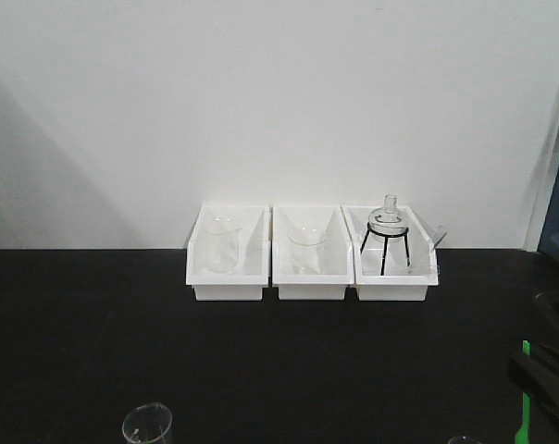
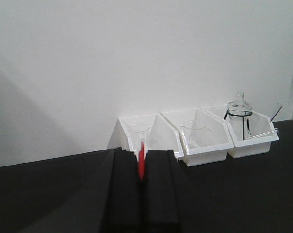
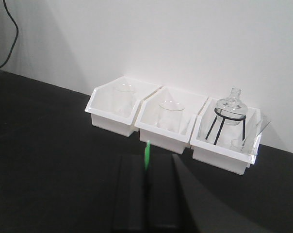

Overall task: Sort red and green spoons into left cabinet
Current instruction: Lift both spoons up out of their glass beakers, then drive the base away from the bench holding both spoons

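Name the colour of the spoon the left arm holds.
It's a red spoon, clearest in the left wrist view.

Plain white wall [image 1: 279,92], evenly lit, stands ahead of the right gripper [image 3: 146,167]; matte black tabletop [image 1: 76,351] beneath it; dark cable [image 3: 16,35] far left.

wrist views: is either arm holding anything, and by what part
The left gripper pinches the red spoon, the right gripper the green spoon, each between shut jaws. Only a thin strip of each shows, likely handle; exact spot unclear.

Probably a lab: beakers [image 1: 221,244], flask [image 1: 388,219].
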